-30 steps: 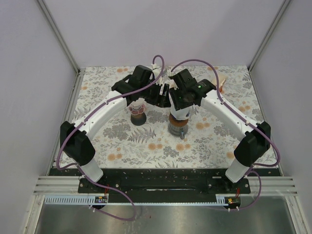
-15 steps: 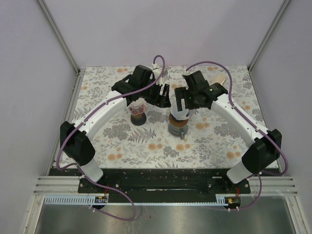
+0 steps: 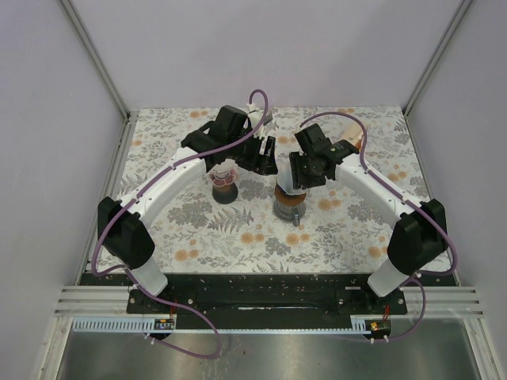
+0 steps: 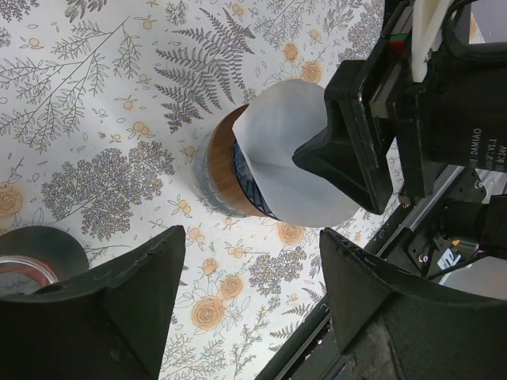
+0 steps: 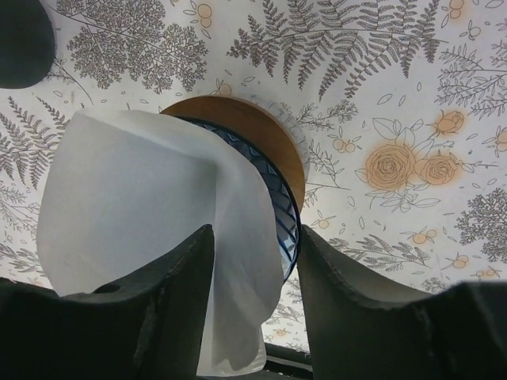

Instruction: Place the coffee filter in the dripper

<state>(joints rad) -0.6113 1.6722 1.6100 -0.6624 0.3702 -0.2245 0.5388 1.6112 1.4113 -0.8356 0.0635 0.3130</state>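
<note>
right pincer [image 5: 252, 297] part open around the coffee filter [image 5: 150, 237], which hangs over the dripper [image 5: 273, 178] mouth, lower edge dipping in, not seated. left pincer [image 4: 253, 297] wide open, holding nothing, hovering just beside the dripper above the bench [image 3: 348, 229].

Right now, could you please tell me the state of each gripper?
Left gripper: open, holding nothing.
Right gripper: jaws part open around the coffee filter, over the dripper.

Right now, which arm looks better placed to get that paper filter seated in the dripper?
The right. Its end effector hangs directly over the dripper with the filter between its fingers. The left end effector is open beside it, holding nothing.
</note>
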